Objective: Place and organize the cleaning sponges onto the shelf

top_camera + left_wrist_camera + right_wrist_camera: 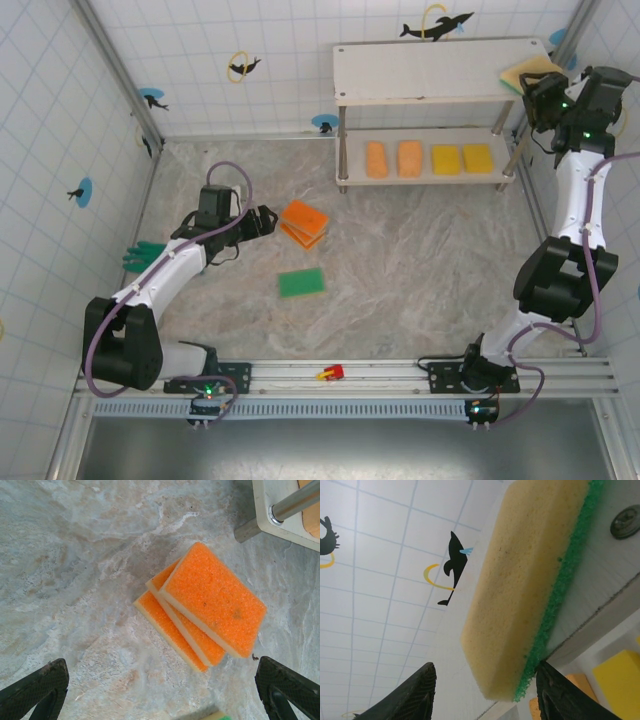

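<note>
Setting a yellow-green sponge (520, 580) on the shelf (430, 70) at upper right, the right gripper (485, 665), spread, likely must next retreat.

Bright even light flooding my table (420, 260), soft shadow falling beside the orange sponges (212, 605), my right fingertips (407, 697) blurring dark up close.

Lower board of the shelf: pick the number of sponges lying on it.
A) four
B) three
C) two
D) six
A: the top view shows a row on the shelf's lower board: the left orange sponge, the right orange sponge, the left yellow sponge and the right yellow sponge.
</note>
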Controlling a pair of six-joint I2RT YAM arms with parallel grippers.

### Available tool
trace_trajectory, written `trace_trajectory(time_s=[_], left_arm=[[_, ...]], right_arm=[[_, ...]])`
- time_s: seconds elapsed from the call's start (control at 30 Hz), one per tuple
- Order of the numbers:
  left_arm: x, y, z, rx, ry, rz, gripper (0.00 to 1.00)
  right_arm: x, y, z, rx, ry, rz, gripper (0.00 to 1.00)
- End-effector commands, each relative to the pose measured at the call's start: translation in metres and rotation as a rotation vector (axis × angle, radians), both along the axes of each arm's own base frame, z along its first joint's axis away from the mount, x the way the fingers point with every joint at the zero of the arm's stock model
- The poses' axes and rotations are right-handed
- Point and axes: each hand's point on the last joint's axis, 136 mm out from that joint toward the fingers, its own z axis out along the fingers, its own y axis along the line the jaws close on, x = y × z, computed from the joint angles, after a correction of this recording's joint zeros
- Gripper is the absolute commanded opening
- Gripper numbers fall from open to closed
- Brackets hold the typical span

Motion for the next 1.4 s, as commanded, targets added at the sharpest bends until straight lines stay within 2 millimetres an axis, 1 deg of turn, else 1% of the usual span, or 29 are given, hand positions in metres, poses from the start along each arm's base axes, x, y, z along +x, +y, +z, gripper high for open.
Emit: trace_trajectory(time_s=[0.0,0.17,0.43,0.67,0.7,0.77,0.87,0.97,1.03,1.17,1.27,1.37], left_arm=[[-0.001,0.004,0.001,0.0,-0.003,0.016,0.97],[-0.001,0.004,0.0,0.001,-0.001,0.016,0.97],[0.0,0.003,0.0,-0.002,-0.001,0.01,0.97],[0.001,0.001,0.004,-0.011,-0.009,0.006,0.97],[0.001,0.001,0.004,-0.011,-0.009,0.007,0.97],[0.001,0.002,0.004,-0.01,-0.009,0.009,0.97],[0.0,0.002,0.004,-0.006,-0.009,0.006,0.97],[0.0,0.002,0.003,-0.006,-0.009,0.007,0.97],[0.0,0.002,0.004,-0.01,-0.01,0.007,0.97],[0.0,0.001,0.005,-0.009,-0.013,0.004,0.97],[0.0,0.002,0.005,-0.007,-0.013,0.006,0.97],[-0.001,0.003,0.005,-0.007,-0.011,0.013,0.97]], right_arm=[[0.002,0.003,0.038,-0.036,-0.115,0.018,0.54],[0.003,0.001,0.036,-0.031,-0.111,0.015,0.51],[-0.002,0.0,0.034,-0.059,-0.09,0.011,0.53],[-0.011,-0.004,0.044,-0.151,-0.058,-0.001,0.57],[-0.013,-0.005,0.046,-0.166,-0.055,-0.006,0.58],[-0.016,-0.012,0.049,-0.2,-0.044,-0.032,0.64],[-0.017,-0.026,0.052,-0.247,-0.021,-0.078,0.69],[-0.016,-0.042,0.052,-0.327,0.023,-0.12,0.77],[-0.015,-0.049,0.051,-0.376,0.047,-0.137,0.79],[-0.002,-0.054,0.049,-0.387,0.047,-0.13,0.79],[0.011,-0.049,0.051,-0.381,-0.001,-0.101,0.79],[0.022,-0.035,0.061,-0.386,-0.073,-0.059,0.78]])
